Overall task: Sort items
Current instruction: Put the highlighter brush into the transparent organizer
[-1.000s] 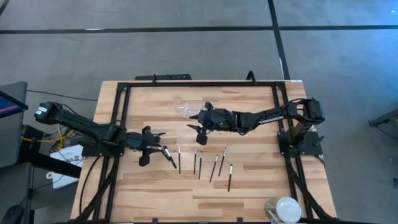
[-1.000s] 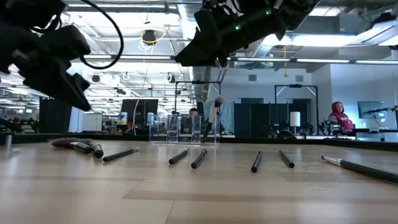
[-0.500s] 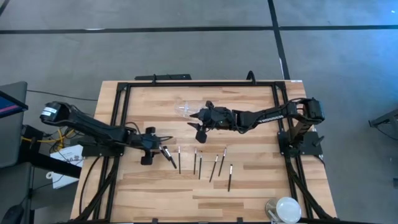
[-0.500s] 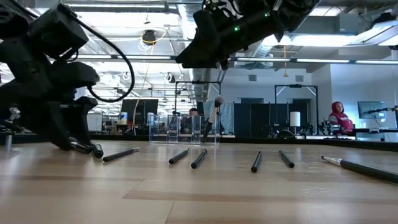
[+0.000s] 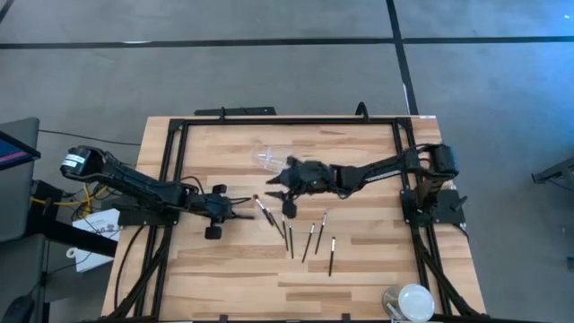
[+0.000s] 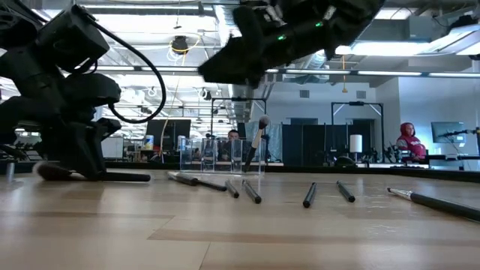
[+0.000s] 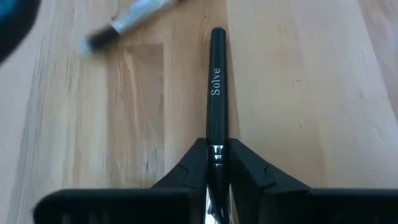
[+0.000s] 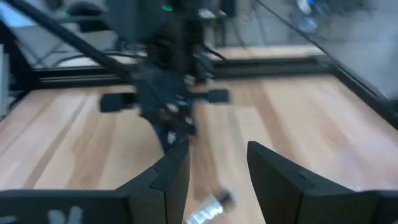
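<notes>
- We find the left gripper [image 7: 217, 163] pinching a slim black-handled makeup brush [image 7: 216, 93] low over the light wooden table [image 5: 359, 278].
- The right gripper [image 8: 216, 163] hovers mid-table, fingers spread.

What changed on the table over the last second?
The left end effector dropped to the wooden table and closed on a slim black-handled makeup brush. The right end effector drifted toward it. Four neighbouring loose brushes got knocked askew. The other three brushes, the clear plastic holder and the round white disc stayed put.
</notes>
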`<state>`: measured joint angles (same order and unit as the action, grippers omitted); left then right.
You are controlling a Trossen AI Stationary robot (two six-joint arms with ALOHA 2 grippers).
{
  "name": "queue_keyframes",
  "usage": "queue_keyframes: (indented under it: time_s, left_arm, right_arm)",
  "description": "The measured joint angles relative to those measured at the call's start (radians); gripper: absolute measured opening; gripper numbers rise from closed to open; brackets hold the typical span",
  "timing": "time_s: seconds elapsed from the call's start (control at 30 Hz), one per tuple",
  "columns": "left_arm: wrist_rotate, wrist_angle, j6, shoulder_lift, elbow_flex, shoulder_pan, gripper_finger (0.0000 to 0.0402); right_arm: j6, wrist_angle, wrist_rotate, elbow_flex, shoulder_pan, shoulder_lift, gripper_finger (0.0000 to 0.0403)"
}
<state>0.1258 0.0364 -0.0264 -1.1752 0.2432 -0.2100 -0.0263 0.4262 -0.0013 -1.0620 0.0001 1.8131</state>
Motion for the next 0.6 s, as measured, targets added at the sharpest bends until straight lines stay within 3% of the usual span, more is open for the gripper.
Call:
queue_keyframes:
  time_s: [0.2, 0.47, 0.6]
  left_arm:
    - [-0.006, 0.005, -0.003, 0.021, 0.004, 0.0, 0.0049]
    - [-0.014, 0.016, -0.004, 0.024, 0.031, 0.0, 0.0039]
    - [-0.014, 0.017, -0.006, 0.024, 0.031, 0.0, 0.0045]
  right_arm:
    - [-0.036, -0.037, -0.052, -0.2, 0.042, 0.226, 0.0155]
    - [-0.034, -0.576, -0.044, -0.651, 0.051, 0.485, 0.015]
    - [-0.034, -0.656, -0.044, -0.781, 0.055, 0.583, 0.0142]
